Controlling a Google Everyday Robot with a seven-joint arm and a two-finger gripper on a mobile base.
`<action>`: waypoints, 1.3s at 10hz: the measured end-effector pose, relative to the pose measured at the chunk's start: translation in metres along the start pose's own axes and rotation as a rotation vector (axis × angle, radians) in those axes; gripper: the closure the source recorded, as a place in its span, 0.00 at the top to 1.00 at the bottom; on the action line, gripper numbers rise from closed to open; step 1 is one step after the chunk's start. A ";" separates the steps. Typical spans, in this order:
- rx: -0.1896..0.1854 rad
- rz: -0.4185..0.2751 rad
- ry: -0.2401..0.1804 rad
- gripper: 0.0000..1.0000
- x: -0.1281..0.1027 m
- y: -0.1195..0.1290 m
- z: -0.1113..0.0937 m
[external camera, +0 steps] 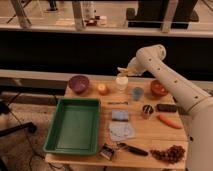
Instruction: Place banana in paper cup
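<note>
gripper [123, 71] holds banana [121, 73] over paper cup [121, 83]

Table [150, 131], gripper [123, 71] above paper cup [121, 82]: 3 cups, 2 bowls, 1 tray [74, 125], 1 carrot [169, 121].

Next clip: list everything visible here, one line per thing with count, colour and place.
table: 1, wood, centre
tray: 1, green, left
bowl: 1, purple, back left
orange: 1, back
paper cup: 1, cream, back centre
banana: 1, pale yellow, over paper cup, at gripper
blue cup: 1, right of paper cup
red bowl: 1, back right
metal cup: 1, dark
carrot: 1, right
cloth: 1, grey, front
grapes: 1 bunch, front right
gripper: 1, above paper cup
</note>
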 end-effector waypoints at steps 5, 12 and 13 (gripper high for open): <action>0.017 -0.025 -0.047 0.00 -0.009 0.008 0.019; 0.042 -0.061 -0.094 0.00 -0.011 0.012 0.044; 0.045 -0.066 -0.100 0.00 -0.012 0.010 0.047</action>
